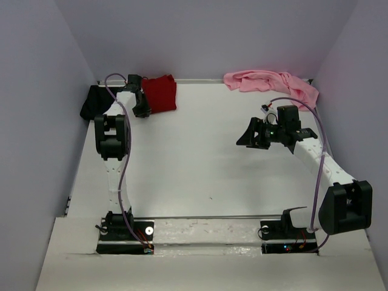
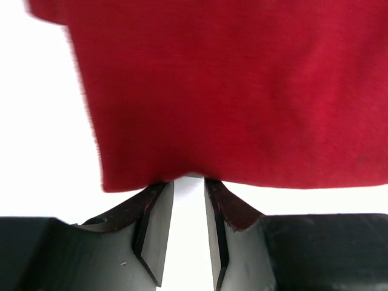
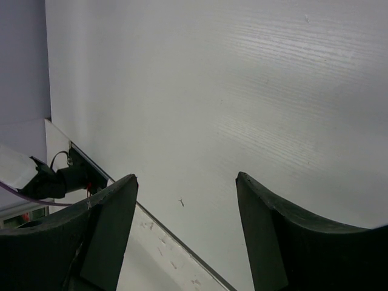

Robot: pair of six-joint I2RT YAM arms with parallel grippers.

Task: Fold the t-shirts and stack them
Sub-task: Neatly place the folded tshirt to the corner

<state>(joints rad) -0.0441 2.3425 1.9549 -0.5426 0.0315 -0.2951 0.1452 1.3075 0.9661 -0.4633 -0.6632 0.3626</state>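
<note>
Toward the table's (image 1: 194, 170) far left corner lies the dark red shirt (image 1: 162, 94), already a compact, squarish fold, which suggests it is meant as the base of the stack. The left gripper (image 2: 189, 188) sits at its near hem with the jaws only narrowly apart. The cloth covers the very tips, so I cannot tell whether they pinch the hem or merely rest under it. That low, edge-on approach suits either sliding the fold into place or letting it go. Further into the same corner, the black shirt (image 1: 92, 104) is bunched and partly hanging over the table's left edge, probably just parked there, since it looks unfolded. Along the table's far right edge the pink shirt (image 1: 270, 82) is a loose, rumpled heap, likewise waiting. Over the table's bare middle-right, the right gripper (image 3: 186, 182) hangs with its jaws wide apart and nothing between them, likely kept clear while the left arm works.
</note>
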